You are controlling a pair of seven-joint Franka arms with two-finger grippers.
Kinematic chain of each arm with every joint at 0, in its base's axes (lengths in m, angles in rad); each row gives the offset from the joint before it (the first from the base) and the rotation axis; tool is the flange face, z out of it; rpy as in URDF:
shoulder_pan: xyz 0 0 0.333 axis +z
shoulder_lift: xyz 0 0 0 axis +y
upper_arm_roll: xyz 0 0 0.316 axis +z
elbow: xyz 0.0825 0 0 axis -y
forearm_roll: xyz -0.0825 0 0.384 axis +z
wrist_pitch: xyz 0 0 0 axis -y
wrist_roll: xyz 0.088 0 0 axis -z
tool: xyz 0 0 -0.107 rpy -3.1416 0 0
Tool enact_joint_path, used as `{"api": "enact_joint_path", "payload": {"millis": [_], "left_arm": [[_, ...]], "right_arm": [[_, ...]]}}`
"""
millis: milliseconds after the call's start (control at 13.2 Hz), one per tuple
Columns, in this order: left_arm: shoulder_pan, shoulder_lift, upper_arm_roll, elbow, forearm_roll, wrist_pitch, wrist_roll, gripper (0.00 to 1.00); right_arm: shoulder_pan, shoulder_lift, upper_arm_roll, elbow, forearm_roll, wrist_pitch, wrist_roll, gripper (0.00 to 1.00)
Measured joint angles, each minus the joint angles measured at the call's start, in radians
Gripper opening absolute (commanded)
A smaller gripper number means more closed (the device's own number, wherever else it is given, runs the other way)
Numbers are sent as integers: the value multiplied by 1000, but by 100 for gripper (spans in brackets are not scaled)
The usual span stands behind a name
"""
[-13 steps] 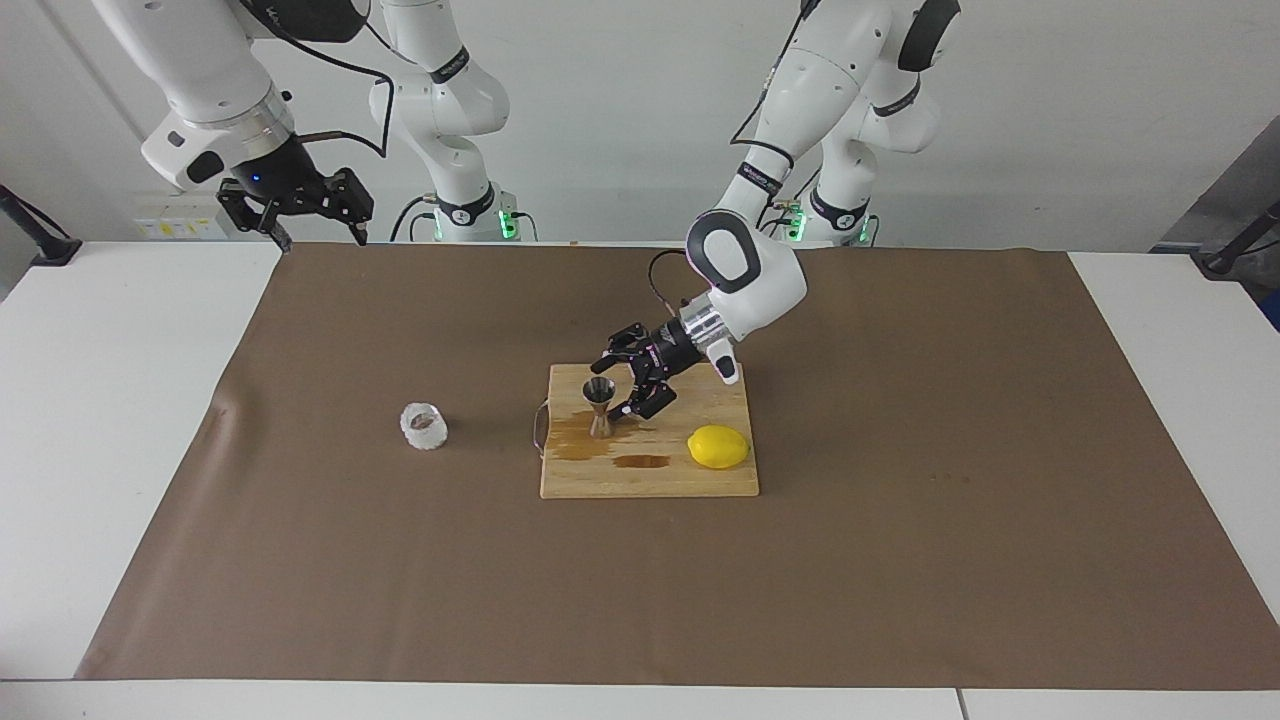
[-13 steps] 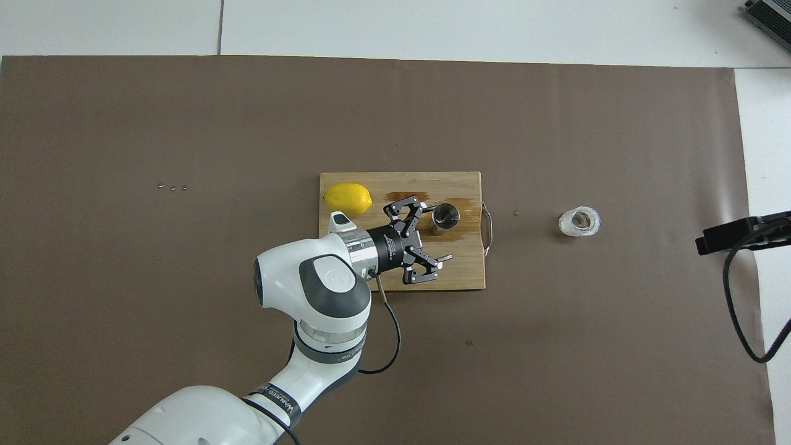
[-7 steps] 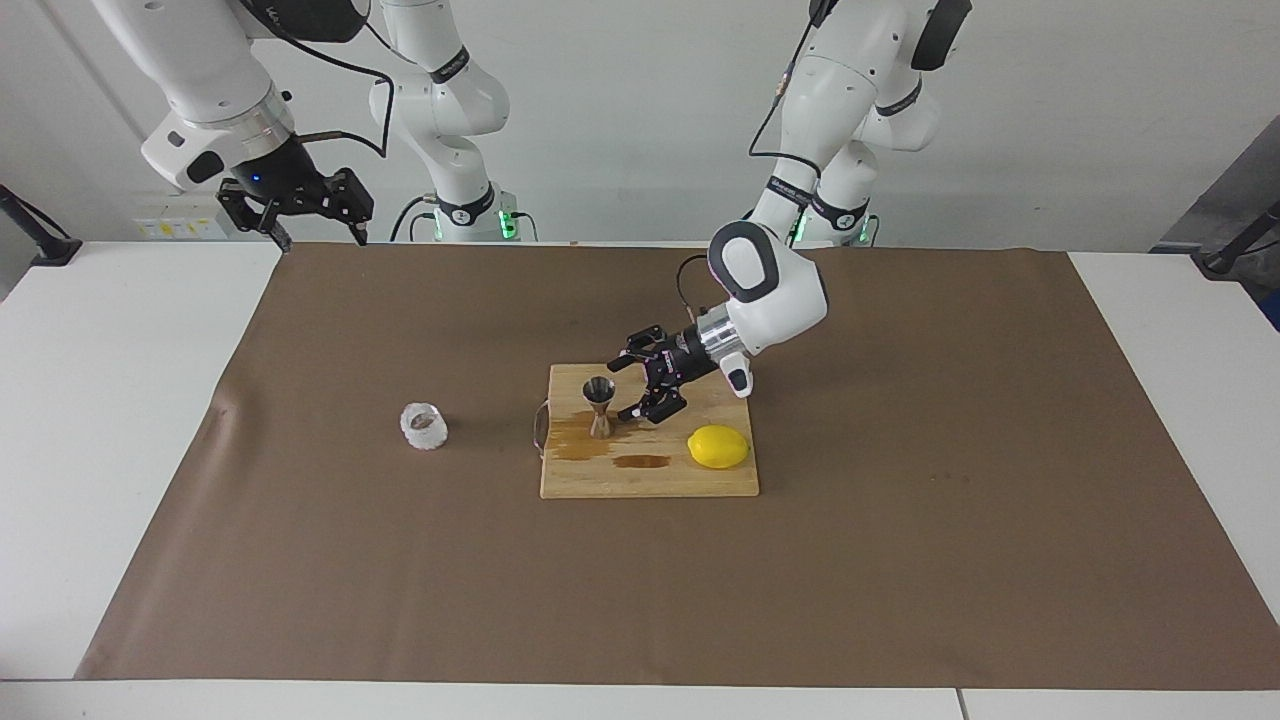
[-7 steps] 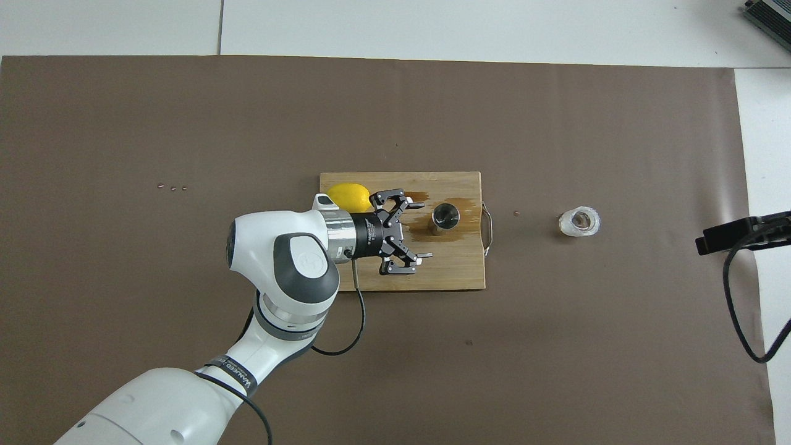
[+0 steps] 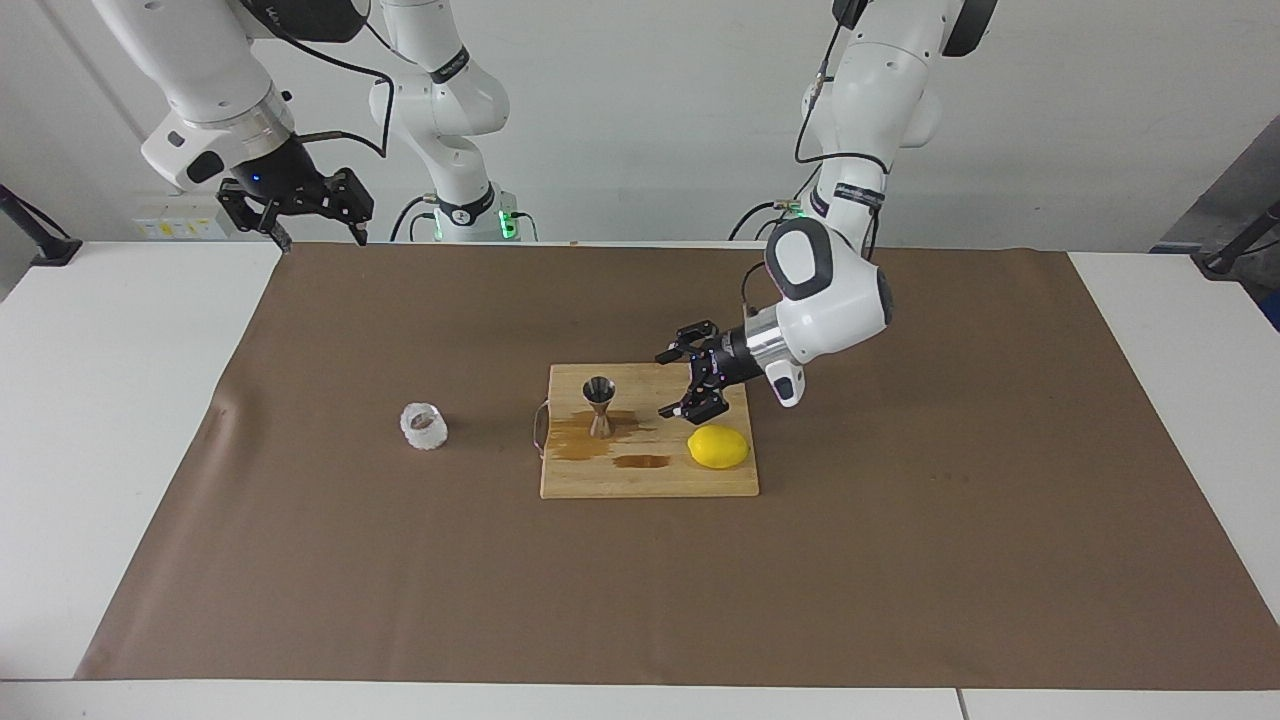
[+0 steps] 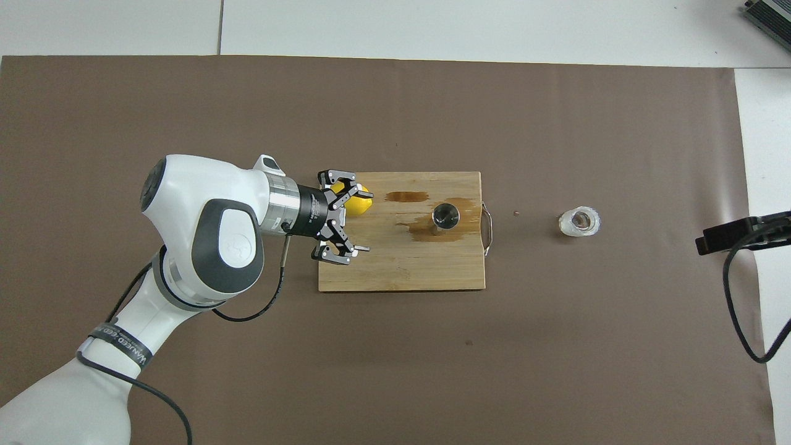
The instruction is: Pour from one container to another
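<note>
The steel jigger is standing on the cutting board amid brown spills, the knobbly clear cup sitting on the table toward the right arm's end. Both claws, left claw over the board and right claw waiting, are hanging released, so pouring looks finished

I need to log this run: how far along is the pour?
The pour looks done: the knobbly cup stands alone on the brown mat, the jigger stands upright on the cutting board amid brown spills. The left gripper is open and empty over the board near the lemon; the right gripper waits, open. Nothing visibly remains.
</note>
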Motion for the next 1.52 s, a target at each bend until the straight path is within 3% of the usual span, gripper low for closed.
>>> {"api": "enact_joint_path", "payload": {"millis": [380, 683, 911, 1139, 1518], "left_arm": [[59, -67, 5, 12, 402, -58, -8, 100], [118, -82, 8, 92, 638, -123, 60, 100], [182, -83, 10, 147, 692, -174, 292, 100], [237, -88, 12, 162, 730, -184, 510, 100], [246, -159, 42, 166, 809, -261, 855, 100]], "right_arm": [[0, 0, 0, 0, 0, 0, 0, 100], [-12, 0, -2, 0, 0, -3, 0, 100], [-32, -1, -4, -8, 0, -8, -80, 100], [-32, -18, -4, -76, 0, 85, -298, 100], [-32, -80, -4, -275, 0, 366, -736, 100]]}}
